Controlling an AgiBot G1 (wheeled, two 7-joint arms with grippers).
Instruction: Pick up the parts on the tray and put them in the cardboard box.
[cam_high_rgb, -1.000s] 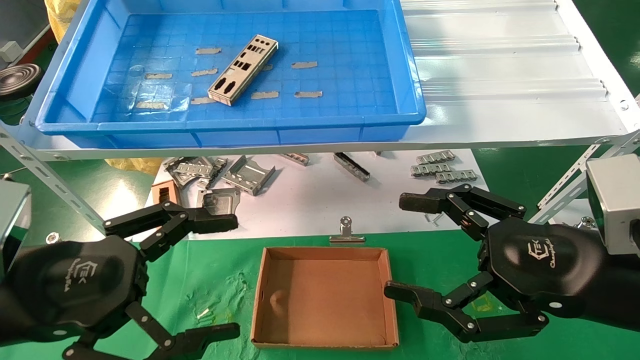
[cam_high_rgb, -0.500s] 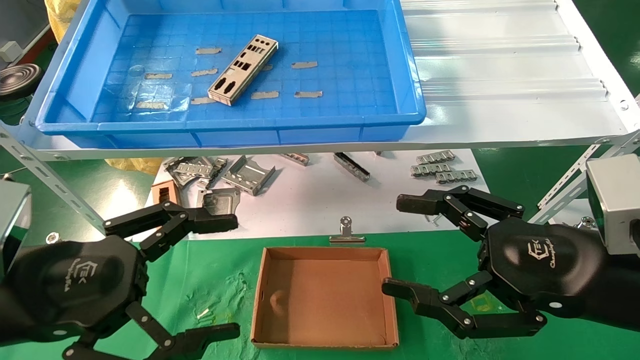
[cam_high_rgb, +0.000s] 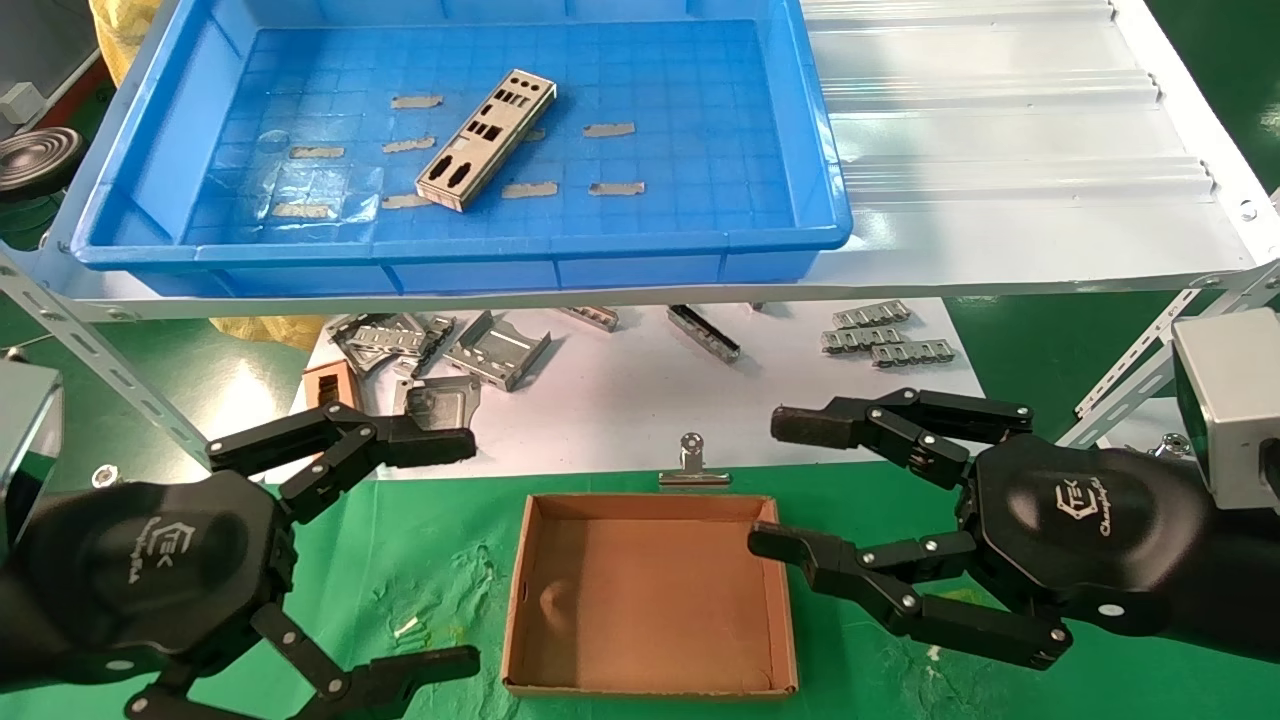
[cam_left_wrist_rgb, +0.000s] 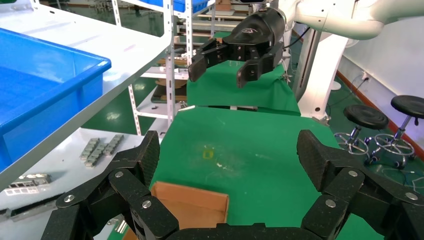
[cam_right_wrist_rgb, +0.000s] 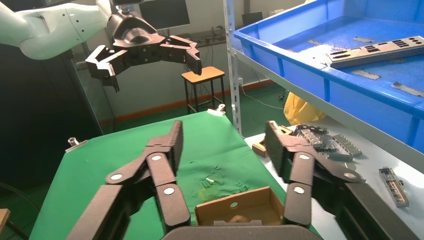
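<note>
Silver plate (cam_high_rgb: 485, 140) lies untouched on the floor of the blue tray (cam_high_rgb: 460, 262), on the shelf beyond the cardboard box (cam_high_rgb: 648, 590). Box is empty. Since a second ago the right pincer (cam_high_rgb: 790, 485) has held its place by the box's right wall, jaws wide, empty. Left pincer (cam_high_rgb: 455, 545) is parked left of the box, also wide. Judgement: reach only starting; nothing picked yet.

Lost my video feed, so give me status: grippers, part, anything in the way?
Left gripper and right gripper open, empty, flanking the cardboard box. One part lies untouched in the tray. Box empty. Nothing blocking it.
</note>
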